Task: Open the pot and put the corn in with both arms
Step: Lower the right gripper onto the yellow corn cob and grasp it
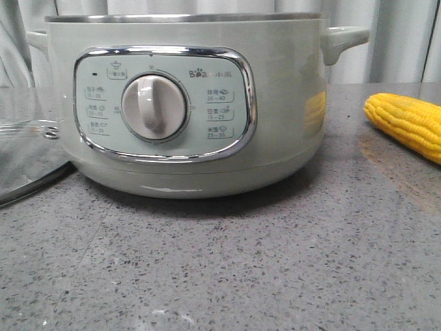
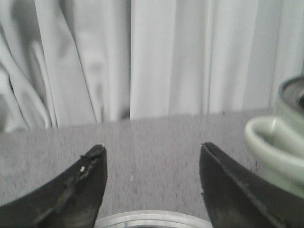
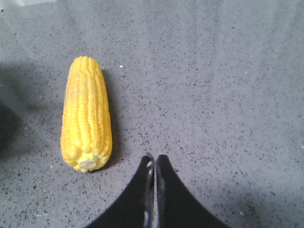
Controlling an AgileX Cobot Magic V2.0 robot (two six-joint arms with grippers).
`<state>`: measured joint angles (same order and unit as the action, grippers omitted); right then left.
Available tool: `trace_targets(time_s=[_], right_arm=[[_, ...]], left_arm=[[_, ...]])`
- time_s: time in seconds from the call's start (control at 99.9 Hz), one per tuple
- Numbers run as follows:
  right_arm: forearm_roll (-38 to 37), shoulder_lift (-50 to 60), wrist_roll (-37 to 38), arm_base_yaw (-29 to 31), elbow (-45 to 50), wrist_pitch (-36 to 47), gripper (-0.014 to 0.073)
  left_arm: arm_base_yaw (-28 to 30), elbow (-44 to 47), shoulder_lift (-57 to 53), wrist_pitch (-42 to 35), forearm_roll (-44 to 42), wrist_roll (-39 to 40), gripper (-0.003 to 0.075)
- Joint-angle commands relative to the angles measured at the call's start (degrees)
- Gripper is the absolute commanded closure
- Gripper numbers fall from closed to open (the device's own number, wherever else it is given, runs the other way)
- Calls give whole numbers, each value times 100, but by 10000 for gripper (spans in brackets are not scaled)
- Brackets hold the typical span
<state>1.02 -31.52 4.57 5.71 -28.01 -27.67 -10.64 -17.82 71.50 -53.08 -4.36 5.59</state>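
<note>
I see the pot (image 1: 186, 103) rim fully in frame in front view, glass lid (image 1: 27, 162) off beside it, left gripper (image 2: 152, 152) fingers spread near a pot handle, right gripper (image 3: 154, 159) fingers pressed together, empty, corn (image 3: 87, 114) on the table (image 3: 213, 95) just beside them

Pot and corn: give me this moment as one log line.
pot: lid off | corn: on table | left gripper: open | right gripper: shut, empty

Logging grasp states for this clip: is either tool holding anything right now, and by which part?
Nothing is held. The left tool is open over the glass lid; the right tool is shut, empty, beside the corn.
</note>
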Motion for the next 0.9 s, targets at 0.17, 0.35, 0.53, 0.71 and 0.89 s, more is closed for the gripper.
trace_targets(time_s=[0.17,0.35,0.53,0.71,0.89], right_arm=[[55,-602,-270,-254,-706,42,272],[55,-1707,-279,-733,-1568,-547,144],[55,-3132,-279,-1227,-2582,-986,145],[55,-4433,-279,-1352,-3533,-1582,145],[35,-5243,-279,-1352,-3971,-2283,155]], left_arm=[[-41,-159,-1502,260,-105,51,310],[-41,-167,-2513,867,-114,51,310],[-41,-167,-3202,1385,-114,51,311],[-41,-167,-3320,1547,-114,51,311],[-41,-167,-3320,1537,-114,51,311]])
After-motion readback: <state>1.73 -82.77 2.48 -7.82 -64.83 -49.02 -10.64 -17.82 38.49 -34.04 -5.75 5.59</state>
